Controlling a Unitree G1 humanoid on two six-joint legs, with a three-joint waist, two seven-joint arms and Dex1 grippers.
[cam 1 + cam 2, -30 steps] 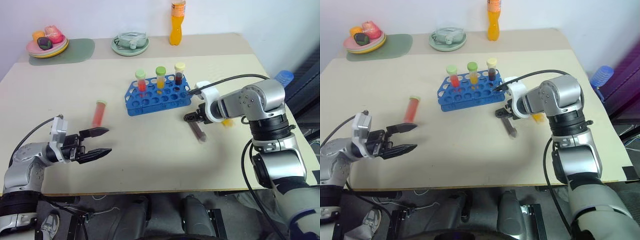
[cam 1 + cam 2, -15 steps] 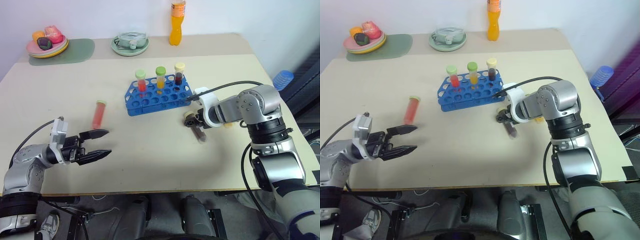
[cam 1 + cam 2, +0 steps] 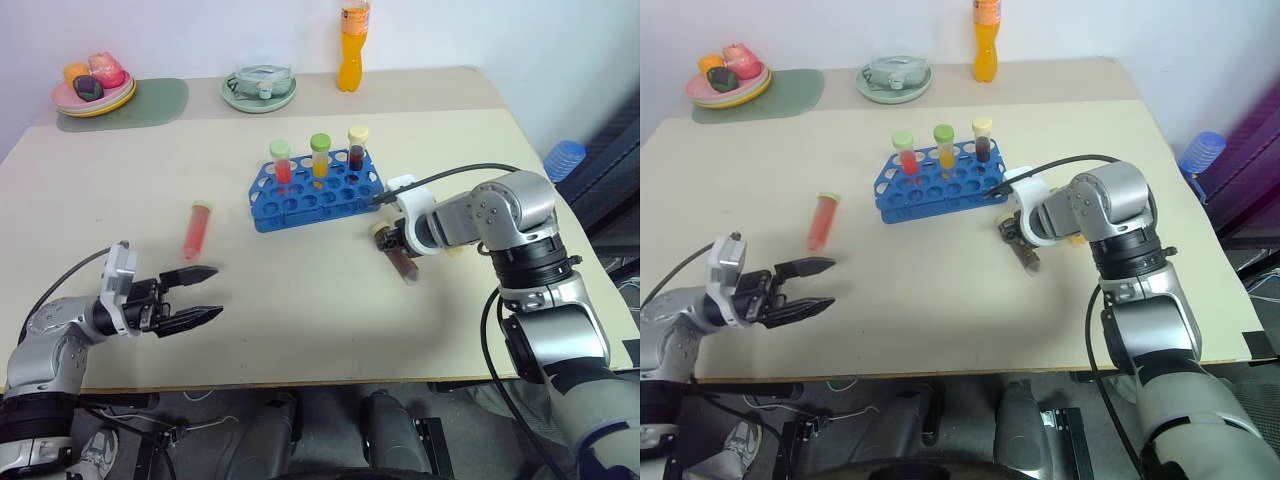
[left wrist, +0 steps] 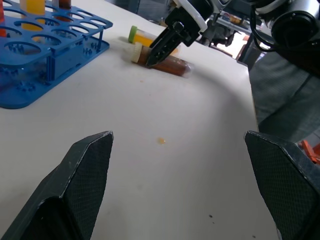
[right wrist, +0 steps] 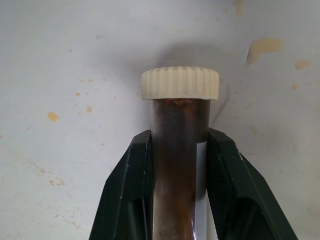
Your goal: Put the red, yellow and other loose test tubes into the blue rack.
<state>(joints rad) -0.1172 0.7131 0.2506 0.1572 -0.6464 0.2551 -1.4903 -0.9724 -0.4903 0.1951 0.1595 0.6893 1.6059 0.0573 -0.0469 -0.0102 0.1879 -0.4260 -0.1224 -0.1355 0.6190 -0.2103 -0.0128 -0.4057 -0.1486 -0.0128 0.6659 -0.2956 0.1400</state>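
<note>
Bench (image 3: 300,300) holds the blue rack (image 3: 318,198) mid-table, with three capped tubes standing in its far row: red, yellow, dark. Three loose ones are left. The red tube (image 3: 196,230) lies flat, well left of the rack and ahead of my left gripper (image 3: 190,296), which hangs with fingers spread wide, holding nothing. The yellow tube (image 4: 141,36) with green cap lies just to the right of the brown one, right of the rack.

My right gripper (image 5: 175,165) is pinching the brown tube (image 5: 176,145) just below its cream cap, tube lying on the bench just right of the rack.

Risks:
- Grip sits near the cap end, so the long body may swing or pivot between the fingers on lift.
- A tilted tube could catch a hole rim and shove the light rack, or knock the standing tubes.
- Yellow tube is close enough to get nudged and roll.
</note>
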